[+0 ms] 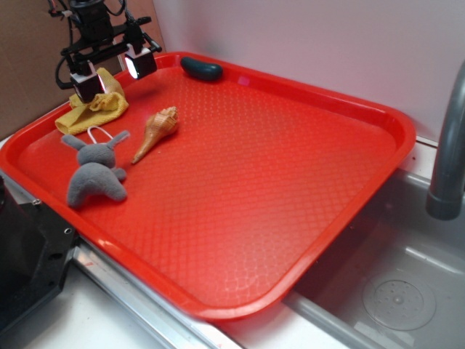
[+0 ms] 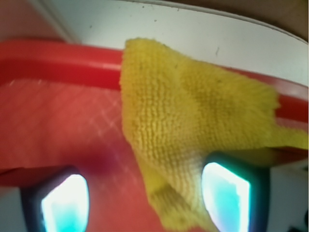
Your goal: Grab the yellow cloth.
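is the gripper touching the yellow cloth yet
Cannot tell. In the wrist view the yellow cloth lies between the open gripper's fingers, overlapping the right pad, but neither view plainly shows contact or a gap.

A pale, evenly lit wall [image 1: 327, 43] fills the background from 12 to 2 o'clock. A brown panel [image 1: 29, 51] stands at 10 o'clock. A grey steel sink [image 1: 392, 291] lies at 5 o'clock, its faucet pipe [image 1: 449, 145] at 3 o'clock.

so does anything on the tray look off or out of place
Mostly no. The yellow cloth is crumpled in the tray's far left corner, one edge riding up over the rim in the wrist view. The open gripper straddles it. The grey plush toy, seashell and dark object simply lie loose, undamaged.
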{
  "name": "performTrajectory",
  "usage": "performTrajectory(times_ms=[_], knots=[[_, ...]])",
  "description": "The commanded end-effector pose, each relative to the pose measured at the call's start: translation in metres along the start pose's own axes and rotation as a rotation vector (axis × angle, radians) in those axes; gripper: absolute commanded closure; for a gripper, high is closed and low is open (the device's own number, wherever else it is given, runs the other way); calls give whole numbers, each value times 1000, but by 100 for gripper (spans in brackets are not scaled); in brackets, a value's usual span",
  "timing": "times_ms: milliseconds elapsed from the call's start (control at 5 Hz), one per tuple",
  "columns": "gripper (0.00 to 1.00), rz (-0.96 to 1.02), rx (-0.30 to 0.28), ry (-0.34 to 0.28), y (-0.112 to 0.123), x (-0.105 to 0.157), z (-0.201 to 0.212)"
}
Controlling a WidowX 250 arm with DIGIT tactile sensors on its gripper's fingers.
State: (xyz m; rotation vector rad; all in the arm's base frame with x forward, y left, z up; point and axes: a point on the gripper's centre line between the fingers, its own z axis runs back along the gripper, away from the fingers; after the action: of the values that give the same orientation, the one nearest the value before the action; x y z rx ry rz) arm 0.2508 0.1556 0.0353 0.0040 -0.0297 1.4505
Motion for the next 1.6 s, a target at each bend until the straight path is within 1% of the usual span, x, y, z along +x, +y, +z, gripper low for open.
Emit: performTrajectory(times_ms=[0, 200, 400, 600, 800, 1000, 1200, 1400], knots=[[31, -262, 270, -352, 32, 63, 4], [100, -254, 256, -366, 34, 61, 4], [100, -262, 253, -376, 33, 58, 9], [100, -297, 241, -400, 29, 52, 18], [100, -395, 198, -396, 19, 39, 41], [100, -578, 86, -359, 3, 14, 64], [100, -825, 21, -295, -12, -29, 85], [100, -1047, -43, -205, -16, -65, 110]])
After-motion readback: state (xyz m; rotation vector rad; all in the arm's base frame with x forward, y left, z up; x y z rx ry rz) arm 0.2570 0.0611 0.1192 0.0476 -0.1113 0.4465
